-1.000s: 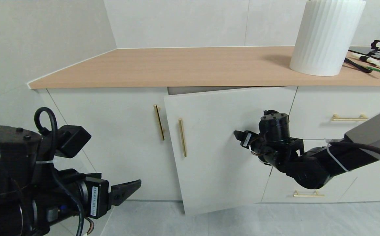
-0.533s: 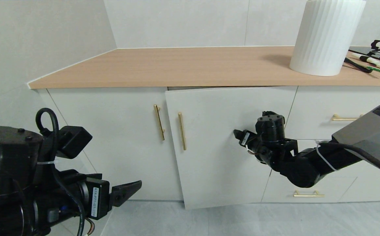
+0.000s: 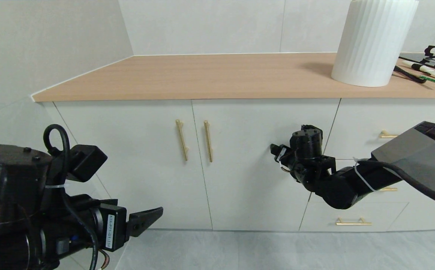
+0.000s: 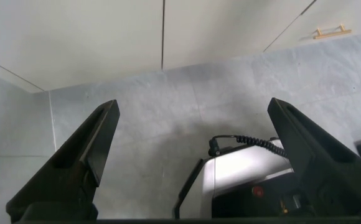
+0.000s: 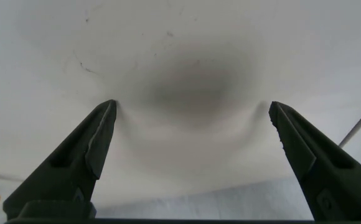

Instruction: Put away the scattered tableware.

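The right-hand cabinet door [image 3: 247, 161] under the wooden counter [image 3: 202, 75] sits flush with its neighbour. My right gripper [image 3: 274, 150] is open, and its two fingertips touch the door's flat front [image 5: 187, 56] right of the gold handle [image 3: 208, 141]. Low on the left, my left gripper [image 3: 153, 215] hangs open over the grey floor [image 4: 168, 118], holding nothing. Several dark and pale utensils [image 3: 427, 71] lie on the counter at the far right.
A tall white ribbed cylinder [image 3: 375, 41] stands on the counter beside the utensils. The left door has its own gold handle [image 3: 181, 139]. Drawers with gold pulls [image 3: 353, 222] are to the right of the doors. A tiled wall closes the left side.
The right cabinet door, ajar a second ago, has swung shut against the frame as my right gripper moved forward with it. The left arm has stayed put.
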